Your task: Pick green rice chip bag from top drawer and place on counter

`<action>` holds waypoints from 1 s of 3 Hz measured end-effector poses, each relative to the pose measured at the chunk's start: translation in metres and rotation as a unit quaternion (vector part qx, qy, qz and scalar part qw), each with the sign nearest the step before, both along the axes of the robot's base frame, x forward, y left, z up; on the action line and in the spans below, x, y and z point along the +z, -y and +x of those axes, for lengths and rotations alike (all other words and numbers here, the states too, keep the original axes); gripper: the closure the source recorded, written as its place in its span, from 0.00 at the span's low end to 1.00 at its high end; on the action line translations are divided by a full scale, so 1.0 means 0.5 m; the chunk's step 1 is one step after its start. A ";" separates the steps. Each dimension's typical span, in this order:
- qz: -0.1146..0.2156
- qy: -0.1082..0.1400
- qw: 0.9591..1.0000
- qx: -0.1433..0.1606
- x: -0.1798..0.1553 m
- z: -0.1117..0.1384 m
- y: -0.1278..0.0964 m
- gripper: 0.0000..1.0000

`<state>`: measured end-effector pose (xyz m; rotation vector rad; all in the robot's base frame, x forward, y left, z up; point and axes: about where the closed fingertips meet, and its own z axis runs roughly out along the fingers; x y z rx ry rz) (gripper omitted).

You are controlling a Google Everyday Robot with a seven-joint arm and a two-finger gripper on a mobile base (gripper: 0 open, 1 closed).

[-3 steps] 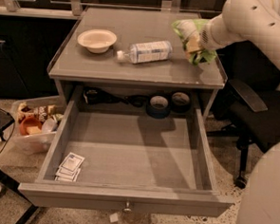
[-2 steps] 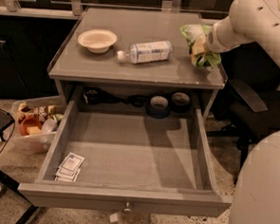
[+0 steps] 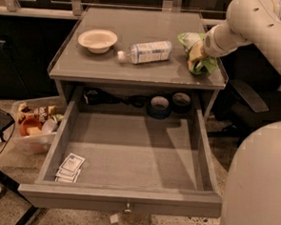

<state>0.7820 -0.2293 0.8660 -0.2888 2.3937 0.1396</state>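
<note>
The green rice chip bag (image 3: 195, 53) is at the right side of the counter (image 3: 133, 68), low over its surface or resting on it. My gripper (image 3: 200, 51) comes in from the right on the white arm and is opening at the bag, which hides most of the fingers. The top drawer (image 3: 128, 156) is pulled fully open below the counter; its grey bottom holds only small white packets (image 3: 70, 168) at the front left corner.
A cream bowl (image 3: 97, 39) and a clear bottle with a white label (image 3: 145, 52) lie on the counter. Tape rolls (image 3: 159, 106) and black items sit at the drawer's back. A bin of snacks (image 3: 35, 122) stands on the floor at left. My white base (image 3: 258, 183) fills the right.
The gripper with the green bag has moved slightly lower and toward the counter's right edge. The bottle, bowl and drawer have not moved.
</note>
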 end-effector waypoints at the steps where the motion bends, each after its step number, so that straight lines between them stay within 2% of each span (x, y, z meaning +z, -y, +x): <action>1: -0.007 -0.009 1.000 -0.002 -0.005 -0.003 -0.006 0.58; 3: -0.007 -0.009 1.000 -0.002 -0.005 -0.003 -0.006 0.11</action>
